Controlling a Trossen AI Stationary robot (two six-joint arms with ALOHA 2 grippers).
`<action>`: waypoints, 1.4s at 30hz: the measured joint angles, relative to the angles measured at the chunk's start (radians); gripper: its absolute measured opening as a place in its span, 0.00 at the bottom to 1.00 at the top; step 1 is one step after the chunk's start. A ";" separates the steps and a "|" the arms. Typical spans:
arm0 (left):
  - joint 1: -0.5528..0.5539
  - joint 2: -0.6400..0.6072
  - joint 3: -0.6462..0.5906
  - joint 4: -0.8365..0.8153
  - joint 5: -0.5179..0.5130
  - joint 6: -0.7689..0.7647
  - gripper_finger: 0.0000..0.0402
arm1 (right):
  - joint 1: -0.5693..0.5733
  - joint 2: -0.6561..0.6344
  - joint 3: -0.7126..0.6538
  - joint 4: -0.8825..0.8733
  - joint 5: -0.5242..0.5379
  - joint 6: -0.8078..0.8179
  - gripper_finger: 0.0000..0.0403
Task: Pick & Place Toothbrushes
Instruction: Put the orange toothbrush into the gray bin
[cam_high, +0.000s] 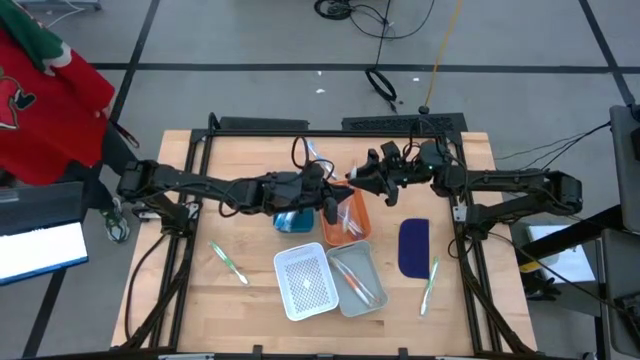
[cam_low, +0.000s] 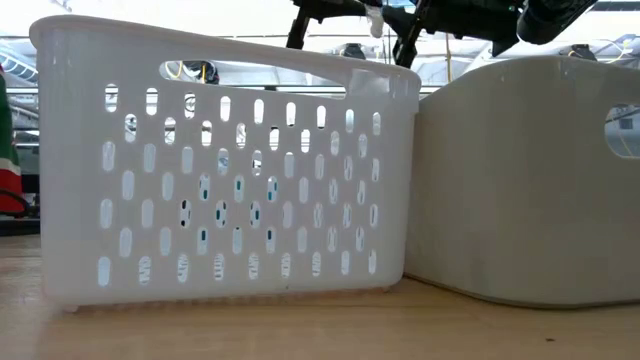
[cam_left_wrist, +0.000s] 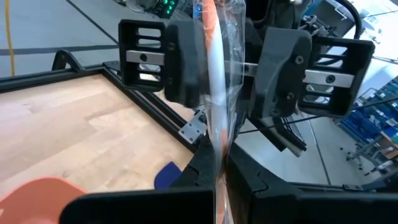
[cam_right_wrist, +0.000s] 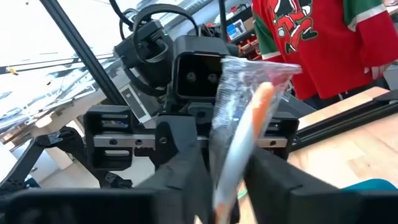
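A toothbrush (cam_high: 351, 196) with orange and white on it, in a clear wrapper (cam_left_wrist: 217, 93), hangs in the air over the orange tray (cam_high: 350, 228) at the table's middle. Both grippers are on it. My left gripper (cam_high: 337, 205) comes from the table's left and is shut on it (cam_left_wrist: 221, 186). My right gripper (cam_high: 359, 183) comes from the right and faces the left one, its fingers still part open around the wrapper (cam_right_wrist: 227, 186). Two green toothbrushes (cam_high: 228, 262) (cam_high: 428, 285) lie flat on the table. An orange one (cam_high: 355, 283) lies in the grey basket (cam_high: 372, 268). My left gripper pinches the wrapped toothbrush between its two fingers, at the stretch (cam_left_wrist: 219, 171) nearest its own camera. The fingers come about level from the table's left. The toothbrush is lifted clear of the tray. My right gripper has the wrapper between its two fingers (cam_right_wrist: 186, 177), farther along the toothbrush (cam_left_wrist: 219, 68). The fingers come from the table's right, tipped slightly upward. The wrapper's free end (cam_right_wrist: 261, 71) sticks out past them.
A blue tray (cam_high: 292, 222) sits beside the orange one. A white perforated basket (cam_high: 305, 282) and the grey basket stand near the front edge, filling the low view (cam_low: 230, 170). A dark blue oblong piece (cam_high: 413, 247) lies right. A person in red and green (cam_high: 50, 100) stands far left.
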 joint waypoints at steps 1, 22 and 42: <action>0.001 0.000 0.000 0.000 0.004 0.000 0.01 | 0.000 0.000 0.000 0.000 0.000 -0.003 0.25; 0.008 0.000 -0.001 0.002 0.001 -0.008 0.26 | -0.001 -0.001 0.000 -0.044 -0.003 -0.040 0.05; -0.089 -0.130 -0.001 -0.502 -0.047 -0.097 0.71 | -0.020 -0.051 -0.002 -0.258 -0.024 -0.062 0.05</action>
